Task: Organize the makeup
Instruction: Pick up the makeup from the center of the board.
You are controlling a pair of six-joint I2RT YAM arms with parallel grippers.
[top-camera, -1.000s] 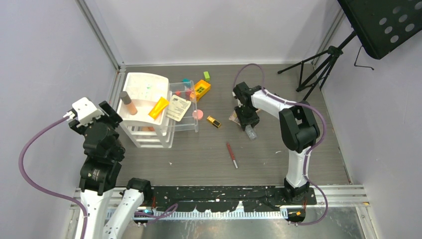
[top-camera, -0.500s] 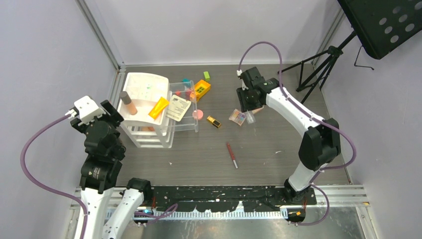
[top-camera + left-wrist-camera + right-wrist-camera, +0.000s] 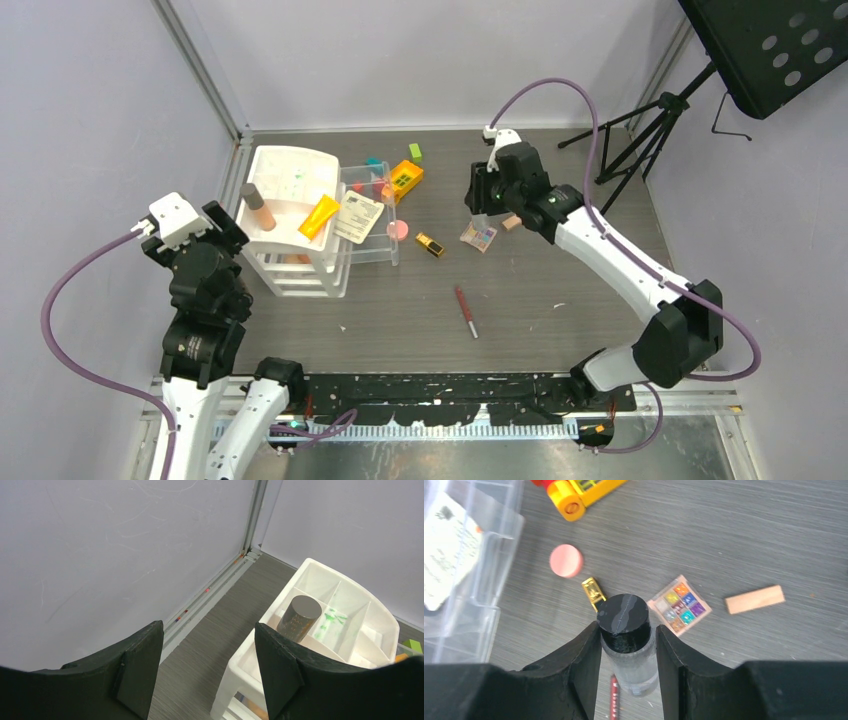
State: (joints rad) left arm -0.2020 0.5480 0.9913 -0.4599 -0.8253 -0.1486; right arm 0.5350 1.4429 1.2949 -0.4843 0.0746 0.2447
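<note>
Right claw (image 3: 628, 635) pinches a black-capped bottle (image 3: 623, 614) above the worktop (image 3: 734, 535), near the eyeshadow palette (image 3: 679, 605) and gold lipstick (image 3: 594, 592); left claw (image 3: 207, 655) hangs spread beside the white organizer (image 3: 372, 630).

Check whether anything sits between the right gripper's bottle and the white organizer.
Right gripper holds the bottle raised. Lipstick and pink compact lie flat along the way. The clear drawer unit stands beside the white organizer on the approach side and is the likely obstacle.
</note>
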